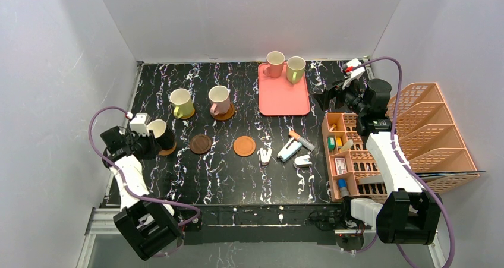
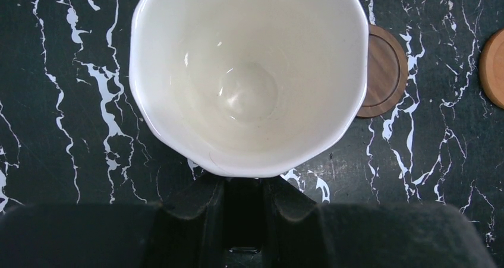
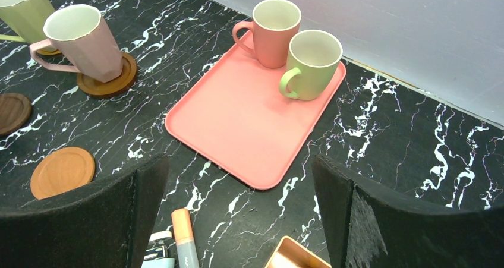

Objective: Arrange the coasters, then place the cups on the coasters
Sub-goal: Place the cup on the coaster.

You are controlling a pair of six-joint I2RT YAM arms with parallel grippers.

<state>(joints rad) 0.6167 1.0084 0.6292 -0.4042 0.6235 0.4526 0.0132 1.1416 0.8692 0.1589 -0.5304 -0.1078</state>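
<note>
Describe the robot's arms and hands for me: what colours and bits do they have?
The left arm and right arm have white links between chunky black joints and black bases. A purple cable loops along each. The left hand and right hand are black, with broad, flat, dark fingers; a small white block sits near each wrist.

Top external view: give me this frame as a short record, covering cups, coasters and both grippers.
cups on coasters: yellow-green cup, pink cup
cup in grip: dark brown cup, over the leftmost coaster; whether set down is unclear
cups on pink tray: second pink cup, green cup
bare coasters: dark brown coaster, orange coaster
left gripper: shut on the dark brown cup's handle
right gripper: open, empty, facing the pink tray
</note>
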